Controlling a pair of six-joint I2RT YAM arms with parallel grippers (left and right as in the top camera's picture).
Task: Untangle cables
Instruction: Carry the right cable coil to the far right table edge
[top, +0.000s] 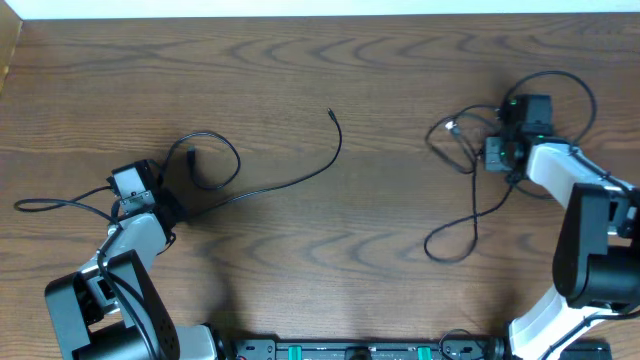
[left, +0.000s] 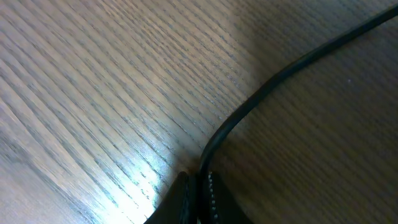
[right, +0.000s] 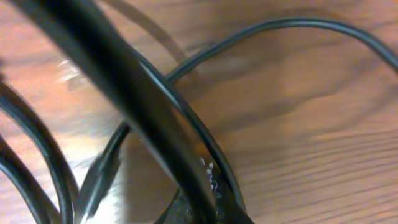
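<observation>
Left claw (left: 199, 183): closed tight on the long black cable (top: 290, 180). In the left wrist view the cord comes straight out from between the tips.
Right claw (right: 208, 202): closed, low over the tabletop. A strand of the tangled cables (top: 473, 217) appears to run into the tips, though a blurred black cord close to the lens hides part of the grip.
Long black cable: lies on the left half of the table. It has one loop beside the left claw, then sweeps right and away to a free plug end near the middle.
Tangled cables: lie on the right half, knotted around the right claw. A small pale plug (top: 452, 127) sits at the left of the knot, and a loose loop trails toward the near edge.
Separation: the two groups lie well apart, with no strand bridging them.
Step in hand, as judged: draw one strand out of the right-hand knot.
Advice: pull slowly along the table and away from the knot, and keep the lift low. Stop if the loops tighten instead of opening. The cord is thin and may slip from the tips.
Surface: a brown wood-grain table (top: 330, 60), smooth with some glare, so cords should slide easily.
Room: only a pale strip (top: 330, 8) shows beyond the far edge of the table. What it is cannot be told.
</observation>
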